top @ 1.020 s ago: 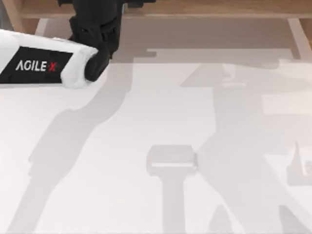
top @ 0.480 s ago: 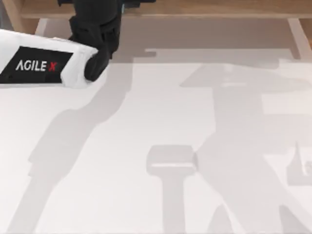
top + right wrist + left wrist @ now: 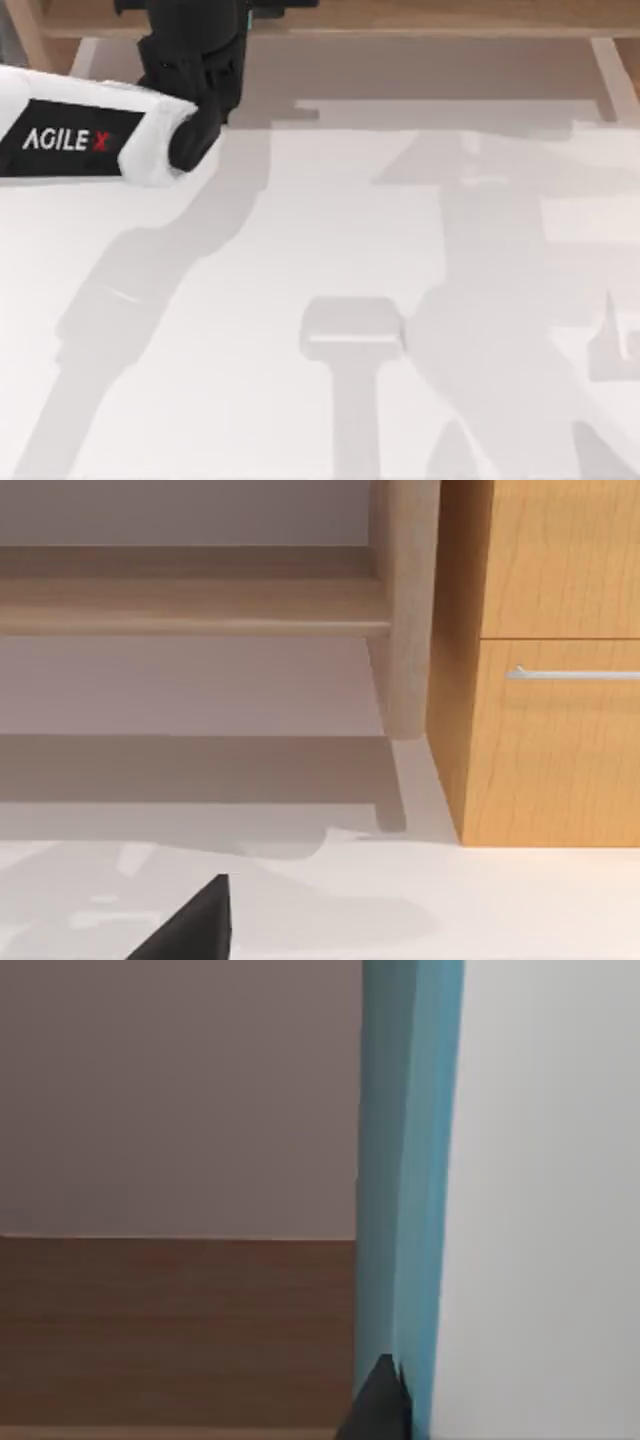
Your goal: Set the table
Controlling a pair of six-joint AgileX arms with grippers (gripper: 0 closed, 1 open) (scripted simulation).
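At the far left of the table (image 3: pixel 300 250), my left arm (image 3: pixel 90 135) reached under the wooden shelf frame (image 3: pixel 420 18), its gripper hidden beneath the board; whether the fingers were parted or closed I could not tell; just ahead of its wrist camera stood a teal upright panel (image 3: pixel 410 1160), a dark fingertip (image 3: pixel 380 1405) close by it; pressing forward might have knocked that panel; the white table lay below and behind the tool.

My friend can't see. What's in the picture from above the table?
A big white table, crossed by grey shadows. The left arm, white and black, reaches toward the wooden shelf frame along the top edge.
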